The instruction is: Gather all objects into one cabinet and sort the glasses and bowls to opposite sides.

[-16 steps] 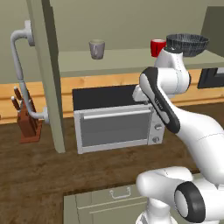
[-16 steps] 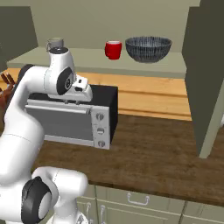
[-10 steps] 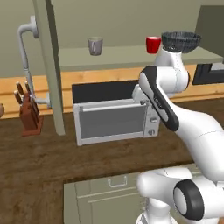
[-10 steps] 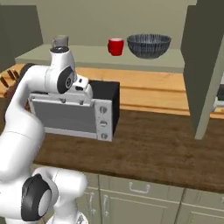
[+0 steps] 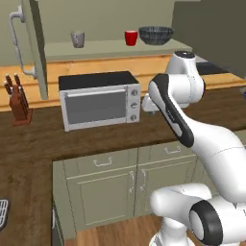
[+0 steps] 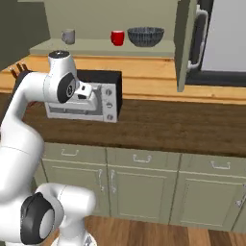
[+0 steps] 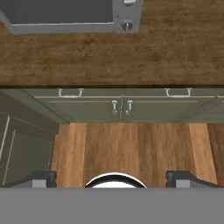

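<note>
The gripper hangs with its jaws spread wide and nothing between them, the two dark fingertips far apart at the bottom of the hand view, pointing down at the wooden floor in front of the lower cabinet doors. Above that in the same view runs the dark wood counter with the front edge of the toaster oven just showing. From the base views the white arm is folded up in front of the counter, its wrist held beside the silver toaster oven, which sits on the worktop. Higher up is the open wall cabinet, its shelf carrying a grey mug towards the left, a red cup further right and the wide dark patterned bowl just beside the cup at the right end. The cabinet door stands swung open on the left with its long pale handle facing outward. A knife block stands on the counter below that door, well left of the oven.
</note>
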Robot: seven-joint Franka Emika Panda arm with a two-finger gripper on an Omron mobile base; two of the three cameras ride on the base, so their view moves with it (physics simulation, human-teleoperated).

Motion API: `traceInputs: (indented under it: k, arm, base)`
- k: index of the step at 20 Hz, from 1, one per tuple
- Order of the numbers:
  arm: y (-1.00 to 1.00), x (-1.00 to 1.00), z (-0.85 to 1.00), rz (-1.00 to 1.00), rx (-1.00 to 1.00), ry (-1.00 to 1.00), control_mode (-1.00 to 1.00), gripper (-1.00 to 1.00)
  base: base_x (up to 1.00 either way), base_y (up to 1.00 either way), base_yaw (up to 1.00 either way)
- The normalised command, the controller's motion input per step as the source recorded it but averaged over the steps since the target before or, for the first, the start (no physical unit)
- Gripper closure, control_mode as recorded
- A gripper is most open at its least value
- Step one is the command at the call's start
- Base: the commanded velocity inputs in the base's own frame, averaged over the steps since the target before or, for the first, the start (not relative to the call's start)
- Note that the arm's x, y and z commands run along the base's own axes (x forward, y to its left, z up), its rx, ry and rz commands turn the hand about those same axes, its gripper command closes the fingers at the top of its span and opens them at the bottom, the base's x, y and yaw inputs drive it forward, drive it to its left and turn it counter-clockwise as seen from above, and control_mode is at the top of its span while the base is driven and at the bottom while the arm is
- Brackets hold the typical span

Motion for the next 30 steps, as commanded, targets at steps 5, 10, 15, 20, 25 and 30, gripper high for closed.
traceInputs:
  k: [5,10,15,20,25,30]
  arm:
    - [0.0,0.0,0.0,0.0,0.0,0.0,1.0,-1.0]
    - [0.0,0.0,0.0,0.0,0.0,0.0,1.0,-1.0]
    - [0.0,0.0,0.0,0.0,0.0,0.0,1.0,-1.0]
    - [0.0,0.0,0.0,0.0,0.0,0.0,1.0,-1.0]
    - [0.0,0.0,0.0,0.0,0.0,0.0,1.0,-1.0]
    - [0.0,0.0,0.0,0.0,0.0,0.0,1.0,-1.0]
  base:
    - [-0.49,-0.56,-0.53]
    - [-0.18,-0.03,-0.4]
    - [-0.15,-0.75,-0.48]
    - [-0.17,-0.94,-0.48]
    - [-0.1,-1.0,-0.46]
    - [-0.07,-1.0,-0.49]
